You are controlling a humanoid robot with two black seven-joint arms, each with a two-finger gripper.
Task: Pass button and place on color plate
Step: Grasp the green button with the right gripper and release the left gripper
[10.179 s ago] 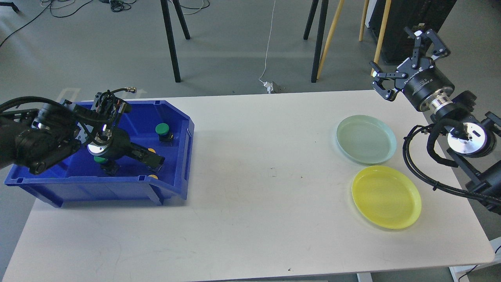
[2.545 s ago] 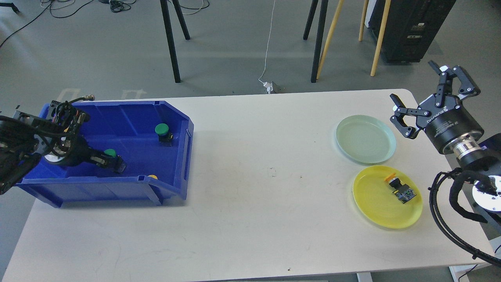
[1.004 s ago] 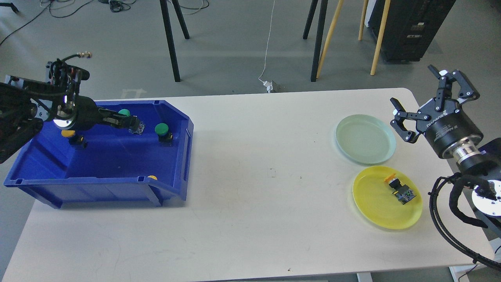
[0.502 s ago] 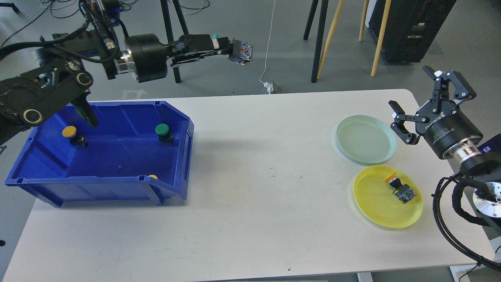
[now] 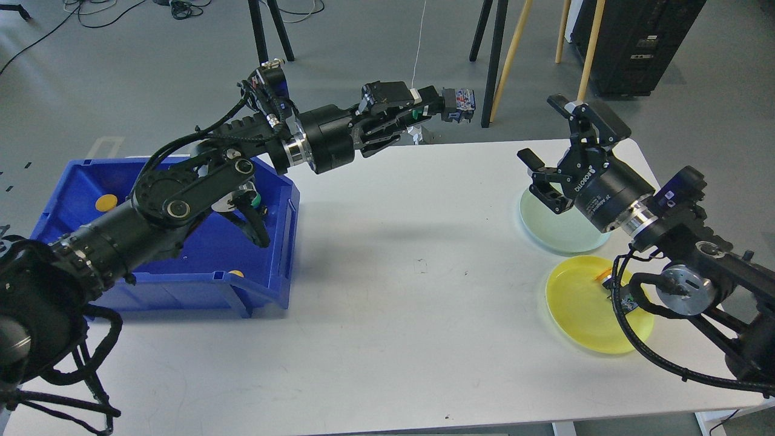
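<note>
The left arm was stretched level above the table [image 5: 387, 290], its gripper [image 5: 445, 109] clamped on a button [image 5: 461, 98]. The right gripper [image 5: 554, 142] was held spread, facing it, above the green plate [image 5: 563, 239].

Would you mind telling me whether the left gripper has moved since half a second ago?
Yes. The left gripper, shut on the green button, has travelled rightward, away from the blue bin.
</note>
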